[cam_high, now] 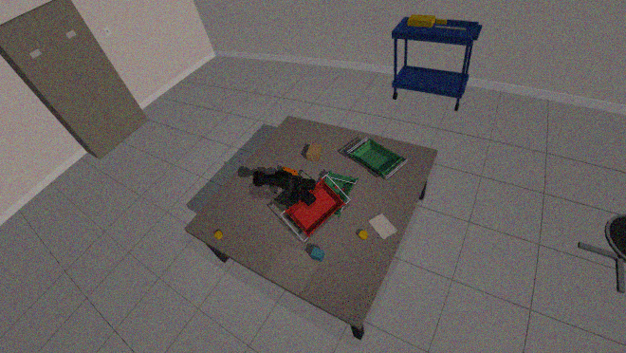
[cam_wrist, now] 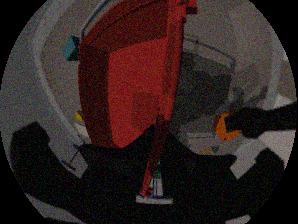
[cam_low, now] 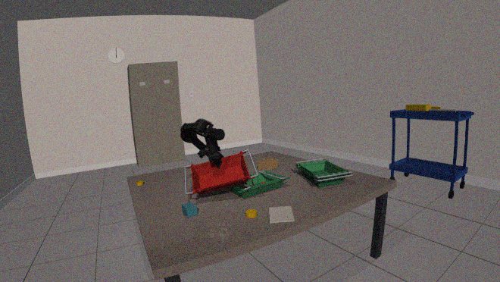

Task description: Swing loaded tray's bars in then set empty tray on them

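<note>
In the top view, a red tray [cam_high: 317,207] [cam_low: 220,176] [cam_wrist: 137,65] is held by the black gripper [cam_high: 309,198] [cam_low: 217,165] [cam_wrist: 156,127] and partly hides the loaded green tray [cam_high: 349,184] [cam_low: 261,189] on the table [cam_high: 266,247] [cam_low: 212,246]. Another green tray [cam_high: 377,157] [cam_low: 323,170] is seen well apart, toward the table's far edge. A blue block [cam_high: 317,253] [cam_low: 189,209] [cam_wrist: 72,49] lies near the red one.

In the exterior view, the red tray is clearly tilted—its open side turned toward the camera—and it is raised beside and partly in front of the loaded tray. Specks of red are made out inside that tray; whether both its bars are swung in cannot be told. A white square [cam_high: 382,226] [cam_low: 281,214] lies beside a yellow piece [cam_high: 362,233] [cam_low: 251,213].

In the wrist view, the red tray's wall is pinched between the narrowly spaced fingers.
</note>
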`<action>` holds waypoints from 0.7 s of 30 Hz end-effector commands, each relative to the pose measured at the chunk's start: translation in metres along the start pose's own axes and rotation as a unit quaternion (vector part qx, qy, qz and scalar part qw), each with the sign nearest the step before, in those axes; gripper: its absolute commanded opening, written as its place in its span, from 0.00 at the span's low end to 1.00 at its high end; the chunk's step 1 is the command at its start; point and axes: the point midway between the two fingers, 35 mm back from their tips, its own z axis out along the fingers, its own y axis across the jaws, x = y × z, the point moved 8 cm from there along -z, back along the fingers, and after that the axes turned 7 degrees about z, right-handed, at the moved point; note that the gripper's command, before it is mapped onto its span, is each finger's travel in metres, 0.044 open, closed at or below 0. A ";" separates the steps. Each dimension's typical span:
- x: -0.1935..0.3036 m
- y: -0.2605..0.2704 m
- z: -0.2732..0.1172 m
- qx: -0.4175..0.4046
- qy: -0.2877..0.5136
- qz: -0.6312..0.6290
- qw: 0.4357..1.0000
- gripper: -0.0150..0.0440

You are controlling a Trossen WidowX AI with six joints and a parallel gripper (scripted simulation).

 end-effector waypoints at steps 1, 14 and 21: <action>0.022 -0.002 -0.008 -0.011 0.008 -0.020 1.000 0.25; 0.086 -0.019 -0.012 -0.017 0.001 -0.086 0.996 0.25; 0.119 -0.035 -0.014 -0.022 -0.006 -0.121 0.992 0.25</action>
